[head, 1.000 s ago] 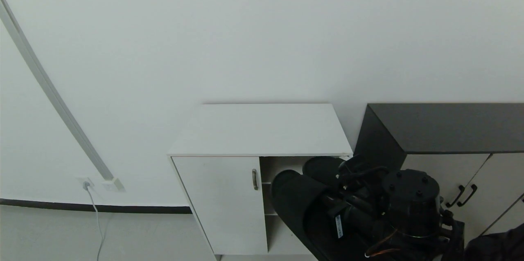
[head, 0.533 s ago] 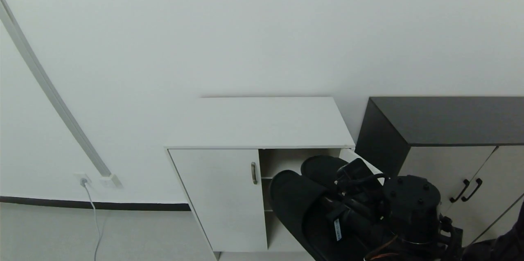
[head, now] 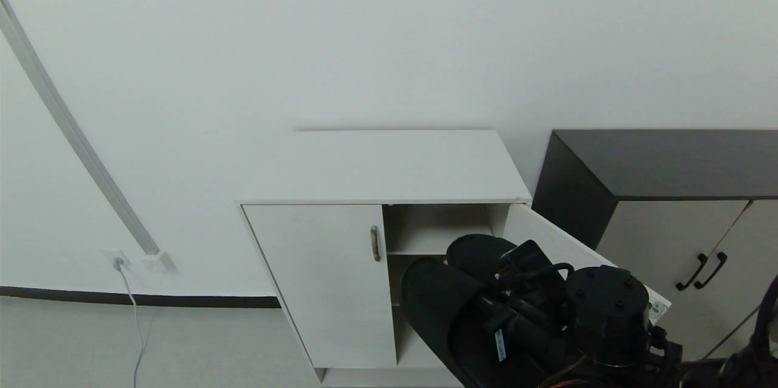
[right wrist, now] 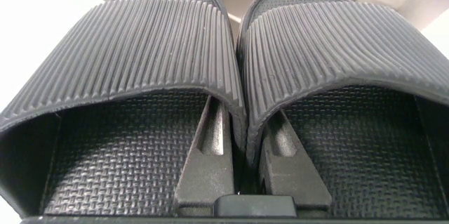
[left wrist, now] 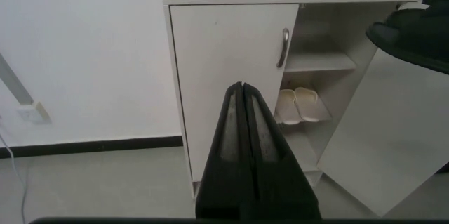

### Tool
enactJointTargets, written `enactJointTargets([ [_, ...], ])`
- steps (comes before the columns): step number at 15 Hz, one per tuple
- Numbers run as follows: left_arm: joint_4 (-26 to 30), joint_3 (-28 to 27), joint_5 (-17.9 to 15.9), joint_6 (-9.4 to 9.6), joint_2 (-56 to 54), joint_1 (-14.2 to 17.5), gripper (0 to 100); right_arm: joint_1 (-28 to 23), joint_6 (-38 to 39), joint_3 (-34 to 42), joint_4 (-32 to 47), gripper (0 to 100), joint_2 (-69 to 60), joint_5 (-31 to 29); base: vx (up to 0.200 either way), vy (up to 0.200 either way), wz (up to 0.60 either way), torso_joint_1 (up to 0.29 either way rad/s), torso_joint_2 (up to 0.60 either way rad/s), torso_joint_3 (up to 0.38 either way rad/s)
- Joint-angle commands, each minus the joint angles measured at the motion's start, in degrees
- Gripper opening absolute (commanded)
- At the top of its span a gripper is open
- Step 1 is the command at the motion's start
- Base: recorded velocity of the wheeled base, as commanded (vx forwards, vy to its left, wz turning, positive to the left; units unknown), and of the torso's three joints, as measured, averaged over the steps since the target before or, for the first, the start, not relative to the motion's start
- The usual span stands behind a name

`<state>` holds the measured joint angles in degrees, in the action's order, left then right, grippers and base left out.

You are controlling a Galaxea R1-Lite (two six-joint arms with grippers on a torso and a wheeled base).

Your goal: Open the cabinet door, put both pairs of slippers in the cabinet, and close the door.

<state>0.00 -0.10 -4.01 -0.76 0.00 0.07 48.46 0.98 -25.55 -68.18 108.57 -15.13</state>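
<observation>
The white cabinet (head: 389,163) stands against the wall with its left door (head: 316,278) closed and its right door (head: 559,242) swung open. My right gripper (right wrist: 242,147) is shut on a pair of black ribbed slippers (head: 437,297), pinching their adjoining inner walls. It holds them just in front of the open compartment, toes toward the shelves. A cream pair of slippers (left wrist: 302,104) lies on the middle shelf inside. My left gripper (left wrist: 243,90) is shut with nothing in it, some way back from the closed door and pointing at it.
A dark-topped cabinet (head: 662,163) with black handles (head: 705,269) stands just right of the open door. Left of the white cabinet are bare floor, a wall socket with a cable (head: 115,263) and a slanted wall conduit (head: 73,132).
The head view has shifted: the cabinet sits higher in the picture and more of the open door shows. The black slippers, held throughout, now sit lower against the opening.
</observation>
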Motion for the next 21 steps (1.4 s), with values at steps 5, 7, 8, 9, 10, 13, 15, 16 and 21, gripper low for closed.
enactJointTargets([
  [5, 0.0, 0.01, 0.06, -0.04, 0.09, 0.01, 0, -0.03, -0.01, -0.11, -0.99, 0, 0.59, 0.01, 0.0, 0.0, 0.0, -0.218, 0.52, 0.295],
  [7, 0.0, 0.01, 0.06, -0.04, 0.09, 0.01, 0, -0.03, -0.18, -0.11, -1.25, 0, 0.77, 0.01, 0.0, 0.0, 0.0, -0.227, 0.55, 0.317],
  [8, 0.0, 0.01, 0.06, -0.04, 0.09, 0.01, 0, -0.03, -0.18, -0.11, -1.6, 0, 0.68, 0.01, 0.0, 0.0, 0.0, -0.222, 0.53, 0.315],
  [9, 0.0, 0.01, 0.06, -0.04, 0.09, 0.01, 0, -0.03, -0.18, -0.02, -1.69, 0, 0.77, 0.01, 0.0, 0.0, 0.0, -0.212, 0.53, 0.305],
  [10, 0.0, 0.01, 0.06, -0.04, 0.09, 0.01, 0, -0.03, -0.18, -0.02, -1.69, 0, 0.77, 0.01, 0.0, 0.0, 0.0, -0.207, 0.53, 0.315],
  [13, 0.0, 0.01, 0.06, -0.04, 0.09, 0.01, 0, -0.03, -0.18, -0.02, -1.69, 0, 0.77, 0.01, 0.0, 0.0, 0.0, -0.193, 0.51, 0.321],
  [15, 0.0, 0.01, 0.06, -0.04, 0.09, 0.01, 0, -0.03, -0.18, -0.02, -1.69, 0, 0.85, 0.01, 0.0, 0.0, 0.0, -0.183, 0.51, 0.315],
  [16, 0.0, 0.01, 0.06, -0.04, 0.09, 0.01, 0, -0.03, -0.18, -0.11, -1.69, 0, 0.85, 0.01, 0.0, 0.0, 0.0, -0.168, 0.48, 0.32],
  [21, 0.0, 0.01, 0.06, -0.04, 0.09, 0.01, 0, -0.03, -0.18, -0.29, -1.69, 0, 0.85, 0.01, 0.0, 0.0, 0.0, -0.147, 0.48, 0.332],
])
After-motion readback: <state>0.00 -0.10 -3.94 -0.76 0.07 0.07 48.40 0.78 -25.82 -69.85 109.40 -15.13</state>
